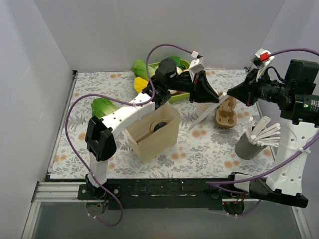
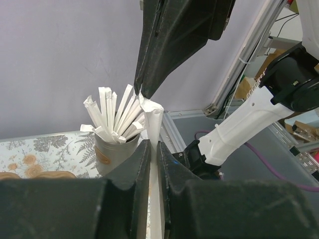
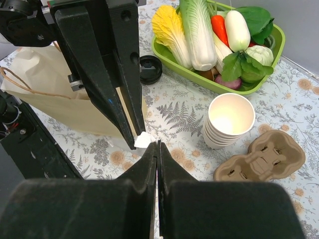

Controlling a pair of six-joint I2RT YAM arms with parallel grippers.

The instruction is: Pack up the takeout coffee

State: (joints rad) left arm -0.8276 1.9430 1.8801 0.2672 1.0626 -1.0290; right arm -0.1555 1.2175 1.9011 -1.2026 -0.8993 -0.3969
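From above, two arms meet over the flower-patterned table. The left claw and the right claw stand tip to tip. One white paper-wrapped straw slants down from where they meet. One open brown paper bag stands under the left arm. A dark round patch inside it reads as the lid of the small cream takeout coffee cup with a black lid; the bag walls hide the cup's body. Near the claws are one stack of lidless cream paper cups and one brown pulp cup carrier. One grey cup full of wrapped straws stands further right. The left arm half covers one green plastic tray.

In the left wrist view, the left claw's fingers are almost together, clamping the straw. The frame's bottom edge cuts off the straw's lower part. Its folded top touches the right claw's tip. The straws in the grey cup overlap too much to count.

In the right wrist view, the right claw is fully closed. The straw's white end lies just beside its tips; whether they pinch it, I cannot tell. One loose black plastic lid lies just beyond the bag.
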